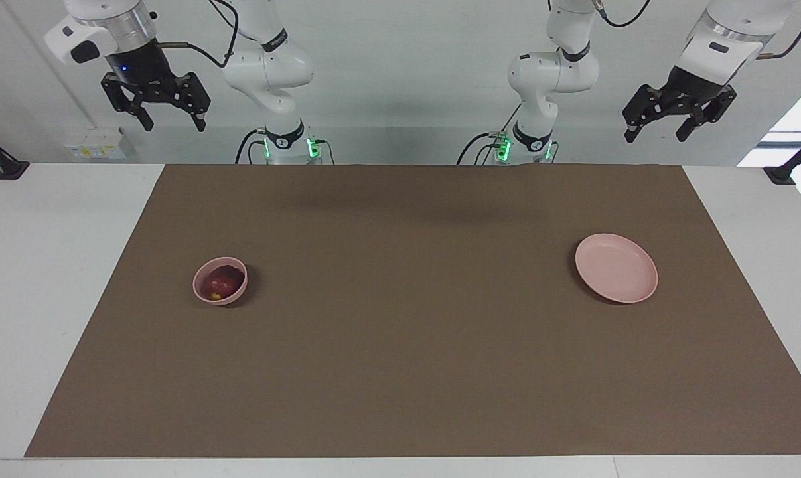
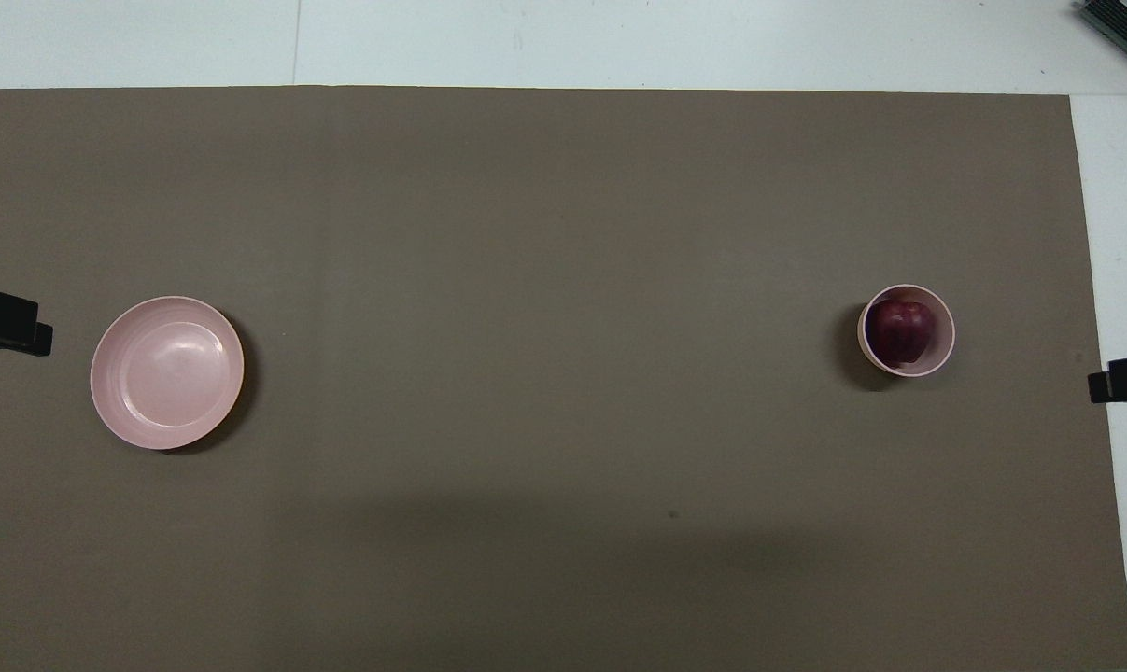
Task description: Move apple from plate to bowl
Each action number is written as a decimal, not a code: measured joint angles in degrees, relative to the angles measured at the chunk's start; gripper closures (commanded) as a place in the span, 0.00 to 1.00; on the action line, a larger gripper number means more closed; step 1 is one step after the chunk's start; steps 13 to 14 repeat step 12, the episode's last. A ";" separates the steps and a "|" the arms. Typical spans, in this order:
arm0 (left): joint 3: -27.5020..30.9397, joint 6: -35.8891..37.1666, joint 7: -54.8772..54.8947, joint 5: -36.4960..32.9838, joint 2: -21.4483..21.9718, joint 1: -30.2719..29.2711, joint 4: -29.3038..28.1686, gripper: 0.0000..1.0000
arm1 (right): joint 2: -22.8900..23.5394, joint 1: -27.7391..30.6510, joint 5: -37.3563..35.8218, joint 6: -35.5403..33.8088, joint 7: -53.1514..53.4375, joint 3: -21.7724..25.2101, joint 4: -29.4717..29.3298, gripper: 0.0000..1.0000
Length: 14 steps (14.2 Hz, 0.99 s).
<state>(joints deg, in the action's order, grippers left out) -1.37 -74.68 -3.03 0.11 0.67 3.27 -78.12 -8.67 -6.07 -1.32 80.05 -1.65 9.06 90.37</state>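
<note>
The dark red apple (image 1: 223, 281) with a yellowish patch lies inside the small pale pink bowl (image 1: 202, 292) toward the right arm's end of the table; it also shows in the overhead view (image 2: 902, 329), inside the bowl (image 2: 943, 347). The flat pale pink plate (image 1: 616, 267) sits bare toward the left arm's end, and shows in the overhead view (image 2: 167, 371). My right gripper (image 1: 172, 123) hangs open and empty, raised high at the table's robot edge. My left gripper (image 1: 657, 133) hangs open and empty, raised high at its own end. Both arms wait.
A brown mat (image 1: 413, 332) covers most of the white table (image 1: 35, 265). Black clamp mounts (image 1: 782, 174) sit at the table's ends. Dark pieces of equipment show at the overhead view's side edges.
</note>
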 measured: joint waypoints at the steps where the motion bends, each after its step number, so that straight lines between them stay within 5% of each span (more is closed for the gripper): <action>1: 0.00 -0.03 0.00 0.00 0.00 0.00 0.00 0.00 | 0.00 0.00 0.00 0.00 0.00 0.00 0.00 0.00; 14: 0.36 -0.07 6.82 0.00 0.00 -0.75 -0.01 0.00 | 0.01 0.00 0.00 0.00 0.00 0.00 0.00 0.00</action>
